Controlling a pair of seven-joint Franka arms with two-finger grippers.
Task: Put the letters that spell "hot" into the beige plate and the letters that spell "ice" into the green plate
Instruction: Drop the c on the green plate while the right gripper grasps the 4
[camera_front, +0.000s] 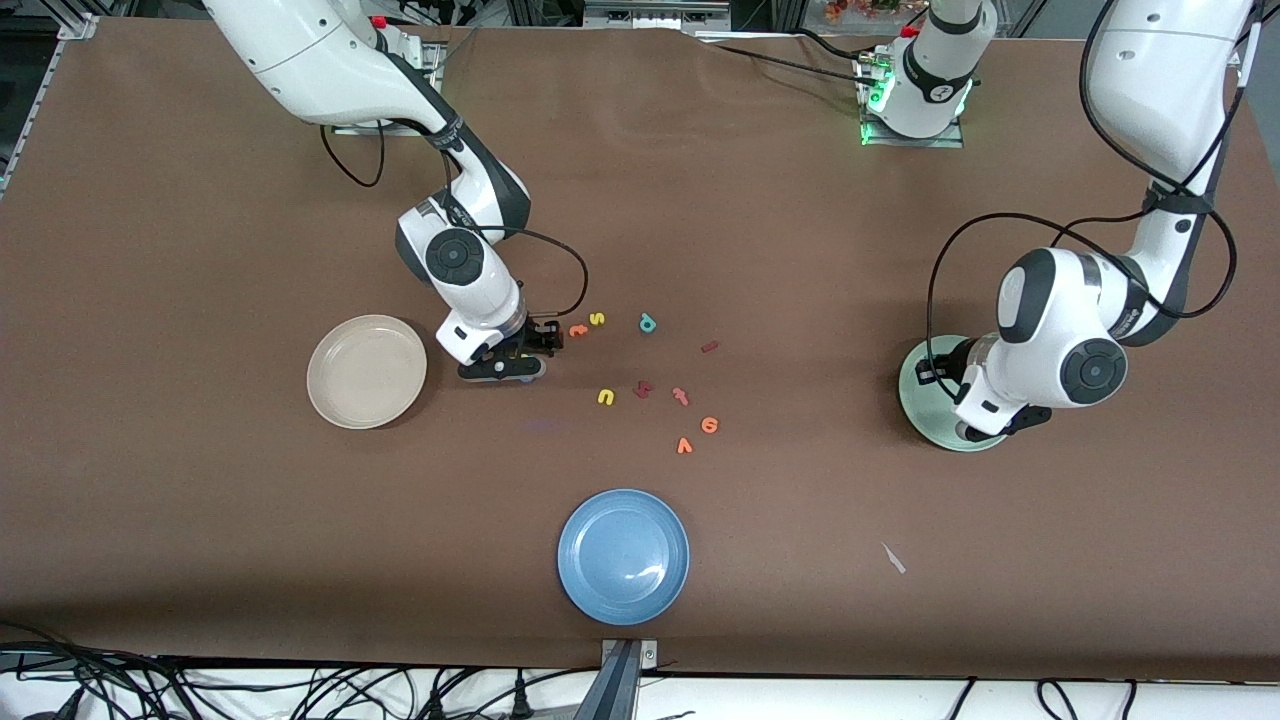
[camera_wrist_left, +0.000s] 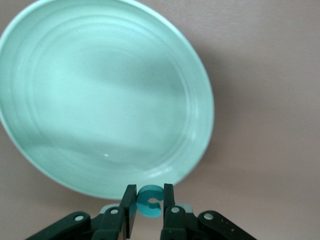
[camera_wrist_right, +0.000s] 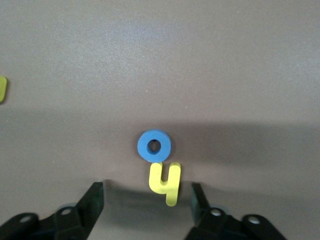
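My left gripper (camera_wrist_left: 149, 192) hangs over the edge of the green plate (camera_wrist_left: 100, 95), shut on the teal c (camera_wrist_left: 150, 201). The plate holds nothing. My right gripper (camera_wrist_right: 146, 197) is low over the table beside the beige plate (camera_front: 366, 371), which also holds nothing. Its fingers (camera_wrist_right: 95, 195) stand open around the yellow h (camera_wrist_right: 165, 182) without touching it. The blue o (camera_wrist_right: 154, 145) lies against the h. The orange t (camera_front: 577, 329), dark red i (camera_front: 710, 347) and orange e (camera_front: 709, 425) lie loose mid-table.
Other loose letters are a yellow s (camera_front: 597, 319), a teal p (camera_front: 647, 322), a yellow u (camera_front: 605, 397), a dark red letter (camera_front: 643, 389), a pinkish-red t (camera_front: 680, 396) and an orange v (camera_front: 684, 445). A blue plate (camera_front: 623, 555) sits near the front edge.
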